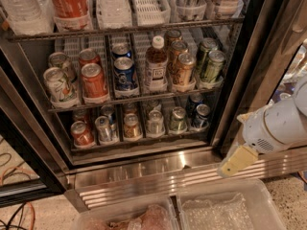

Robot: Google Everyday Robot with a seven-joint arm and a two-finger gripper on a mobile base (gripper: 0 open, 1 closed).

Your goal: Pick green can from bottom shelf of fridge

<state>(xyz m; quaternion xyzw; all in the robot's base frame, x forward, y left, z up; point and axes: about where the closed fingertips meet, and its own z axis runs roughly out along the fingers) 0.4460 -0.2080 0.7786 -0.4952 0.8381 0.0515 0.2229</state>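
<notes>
The green can (177, 120) stands upright on the bottom shelf (139, 145) of the fridge (242, 71), second lane from the right, between a grey can (155, 123) and a dark blue can (201, 116). My gripper (237, 161), with a pale yellow tip on a white arm (276, 126), hangs outside the fridge at the lower right. It is in front of the ribbed steel base (158, 178), below and to the right of the green can and apart from it.
The rack above holds a brown bottle (156, 63), tall olive cans (209, 61), and blue (124, 73) and red (93, 80) cans. Black door frames flank the opening. Two clear plastic bins (225, 210) sit on the floor in front. Cables (14, 176) lie at the left.
</notes>
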